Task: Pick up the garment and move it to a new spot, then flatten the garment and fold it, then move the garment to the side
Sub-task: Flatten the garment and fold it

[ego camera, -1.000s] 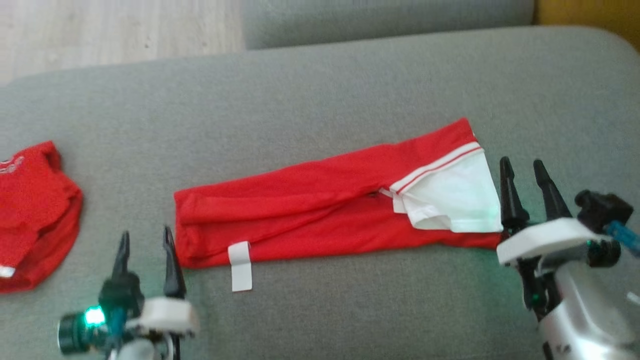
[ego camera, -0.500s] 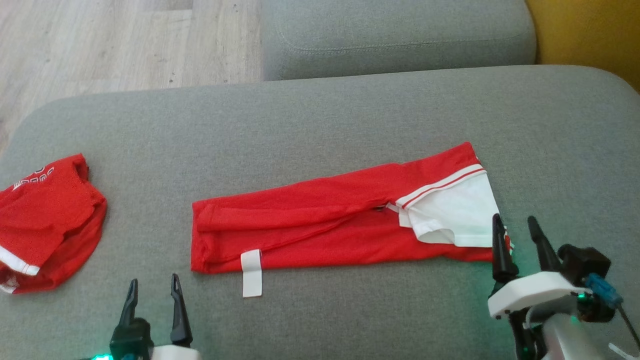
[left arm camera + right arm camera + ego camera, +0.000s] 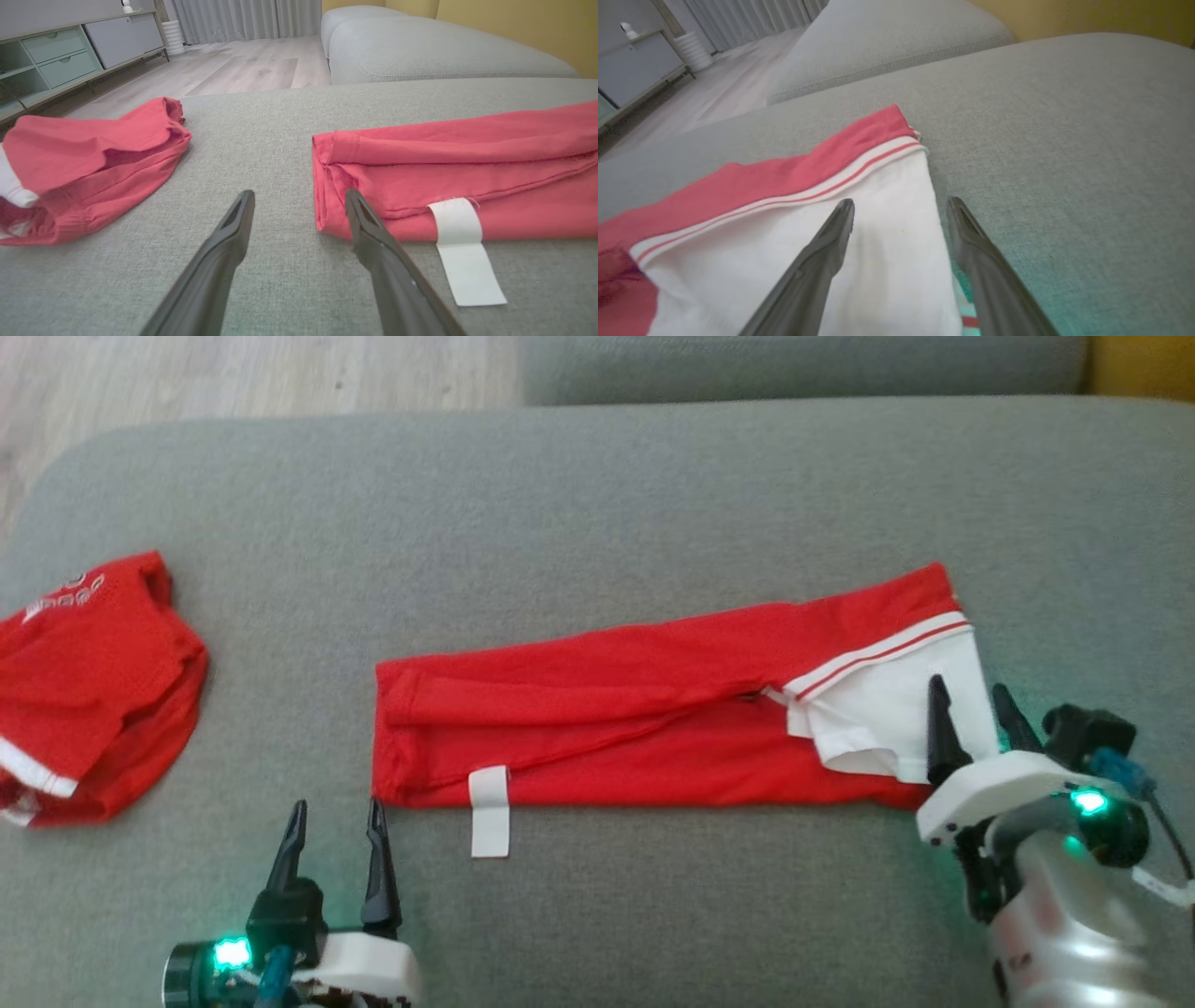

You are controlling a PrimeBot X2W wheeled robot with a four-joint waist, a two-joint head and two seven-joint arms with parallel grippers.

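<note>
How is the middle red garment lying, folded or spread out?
Folded: the garment lies as a long narrow band, layers stacked at its left end.

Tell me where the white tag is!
In the head view the white tag lies on the sofa, poking out from the long red garment near its left end, right of the left gripper.

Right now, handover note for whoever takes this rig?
Left gripper: open, empty, at the garment's left end, by its tag.
Right gripper: open, empty, over the white part at the right end.
Garment: long folded strip on the sofa; second red garment lies far left.
Done: flattened, folded lengthwise, it seems.
Left: likely fold end to end, then move aside.
</note>
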